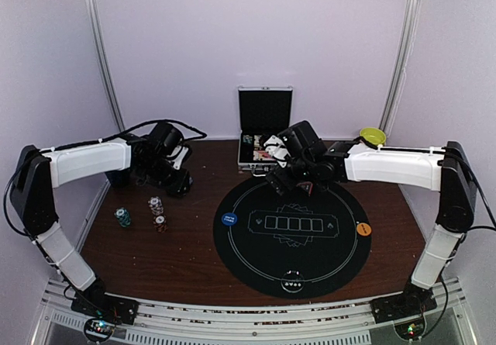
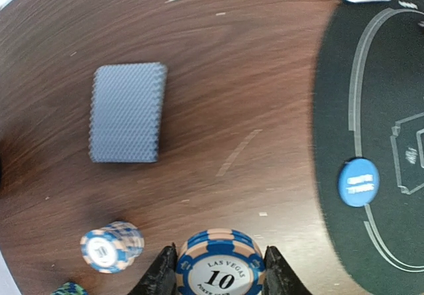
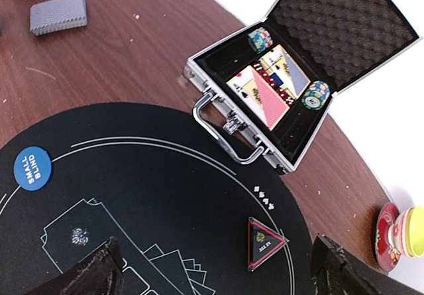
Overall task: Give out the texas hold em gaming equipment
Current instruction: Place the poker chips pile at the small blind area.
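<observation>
Left fingers clench blue ten-value poker chips by their striped rim above the bench: rigid, slick, probably prone to shearing apart. Right fingers hang released over the mat.

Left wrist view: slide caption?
Left hand shut on a blue poker chip marked 10; card deck and blue button beyond.

Soft even light; mild blur in wrist views.

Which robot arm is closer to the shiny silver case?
The right arm. Its open jaws hover over the mat's far edge, just in front of the silver case. The left arm is off to the case's left, jaws shut on a chip stack.
</observation>
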`<state>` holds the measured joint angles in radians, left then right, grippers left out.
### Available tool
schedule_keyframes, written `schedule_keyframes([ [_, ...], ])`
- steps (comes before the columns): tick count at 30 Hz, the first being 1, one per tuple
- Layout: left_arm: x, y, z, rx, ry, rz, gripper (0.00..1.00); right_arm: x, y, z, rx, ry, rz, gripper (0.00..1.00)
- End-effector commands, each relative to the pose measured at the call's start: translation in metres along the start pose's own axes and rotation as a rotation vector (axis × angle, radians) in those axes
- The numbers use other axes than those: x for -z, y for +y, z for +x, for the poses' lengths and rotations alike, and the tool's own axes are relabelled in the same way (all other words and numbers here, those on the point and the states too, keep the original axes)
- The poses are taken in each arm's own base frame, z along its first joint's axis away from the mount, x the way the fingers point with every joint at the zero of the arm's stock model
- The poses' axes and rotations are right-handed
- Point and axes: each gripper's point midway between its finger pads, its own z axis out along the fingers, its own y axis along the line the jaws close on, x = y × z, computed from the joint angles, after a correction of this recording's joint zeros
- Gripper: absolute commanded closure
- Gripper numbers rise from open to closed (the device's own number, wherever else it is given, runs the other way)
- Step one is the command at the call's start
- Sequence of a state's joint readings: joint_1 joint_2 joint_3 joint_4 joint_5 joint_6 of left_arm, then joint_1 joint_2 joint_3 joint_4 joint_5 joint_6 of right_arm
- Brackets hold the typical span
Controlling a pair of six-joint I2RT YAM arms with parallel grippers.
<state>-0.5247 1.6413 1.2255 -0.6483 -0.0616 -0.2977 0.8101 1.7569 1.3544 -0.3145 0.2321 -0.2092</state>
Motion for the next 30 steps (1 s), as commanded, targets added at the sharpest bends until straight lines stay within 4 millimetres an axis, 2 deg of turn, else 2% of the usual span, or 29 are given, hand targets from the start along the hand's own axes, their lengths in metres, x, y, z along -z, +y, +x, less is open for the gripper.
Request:
schedule_keyframes([
  [1,-0.002,-0.032,-0.011,-0.025,-0.018,0.021,0.81,0.012,-0.029,-0.010,-0.069,-0.052,0.076,0.00],
  [6,-0.017,-0.074,-0.004,-0.093,0.014,0.049,0.81,0.018,-0.051,-0.012,-0.126,-0.080,0.117,0.00],
  [10,-0.037,-0.101,0.009,-0.136,0.062,0.059,0.81,0.021,-0.063,-0.013,-0.157,-0.097,0.136,0.00],
  [16,-0.058,-0.137,0.026,-0.200,0.112,0.087,0.81,0.025,-0.065,-0.016,-0.165,-0.108,0.137,0.00],
  [23,-0.065,-0.152,0.047,-0.232,0.148,0.085,0.81,0.022,-0.064,-0.014,-0.161,-0.104,0.131,0.00],
  [30,-0.071,-0.146,0.063,-0.237,0.179,0.056,0.81,0.020,-0.061,-0.012,-0.155,-0.096,0.124,0.00],
])
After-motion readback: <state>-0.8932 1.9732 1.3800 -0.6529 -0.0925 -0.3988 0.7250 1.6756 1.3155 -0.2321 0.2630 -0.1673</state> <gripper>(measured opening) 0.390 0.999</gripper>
